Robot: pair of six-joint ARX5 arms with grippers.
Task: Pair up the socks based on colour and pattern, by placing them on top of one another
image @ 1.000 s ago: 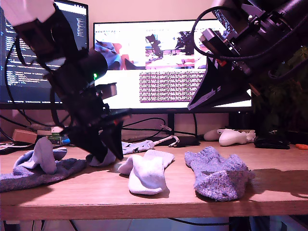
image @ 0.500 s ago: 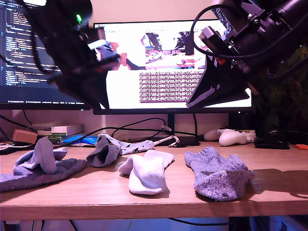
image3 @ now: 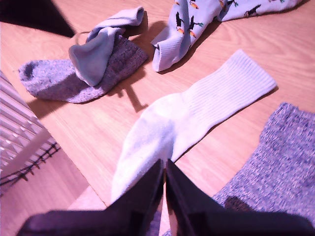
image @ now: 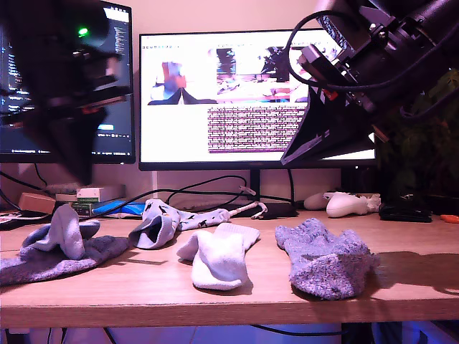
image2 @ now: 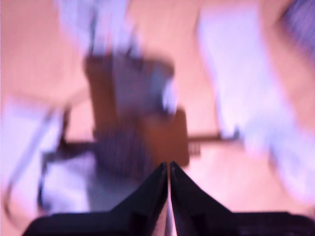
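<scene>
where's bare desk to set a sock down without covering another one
The wooden desk is bare along its front edge and at the exterior view's right, beyond the fuzzy grey-lavender knit sock. A narrow gap separates that sock from the plain white sock. The back is crowded with cables and a white game controller.

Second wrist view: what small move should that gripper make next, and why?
Probably open my second gripper and lower it onto the white sock: its jaws are shut on nothing, right above that sock, which lies alone, unpaired.
</scene>
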